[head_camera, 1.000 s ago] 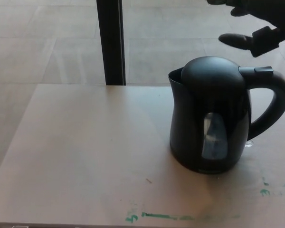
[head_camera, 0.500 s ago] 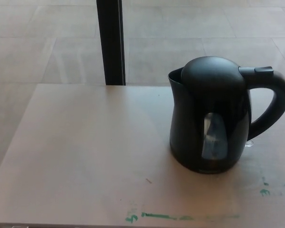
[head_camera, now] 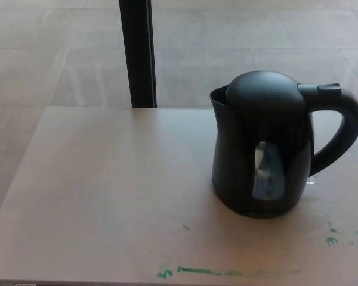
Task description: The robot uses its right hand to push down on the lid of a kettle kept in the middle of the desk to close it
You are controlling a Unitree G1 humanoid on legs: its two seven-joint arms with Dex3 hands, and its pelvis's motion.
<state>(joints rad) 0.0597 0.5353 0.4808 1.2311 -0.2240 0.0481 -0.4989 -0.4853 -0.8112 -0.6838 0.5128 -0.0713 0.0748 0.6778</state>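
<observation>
A black electric kettle [head_camera: 262,149] stands upright on the pale desk [head_camera: 107,196], right of the middle. Its domed lid [head_camera: 265,89] lies down flat on the body, its handle [head_camera: 340,128] points right and its spout faces left. A clear water window shows on its front. Neither of my hands shows in the head view.
A black vertical post [head_camera: 137,53] rises behind the desk's far edge, with tiled floor beyond. Green paint marks [head_camera: 209,271] run along the desk's near edge and at the right.
My right hand, which hung above the kettle's handle at the top right a second ago, has gone out of the picture. The kettle has not moved.
</observation>
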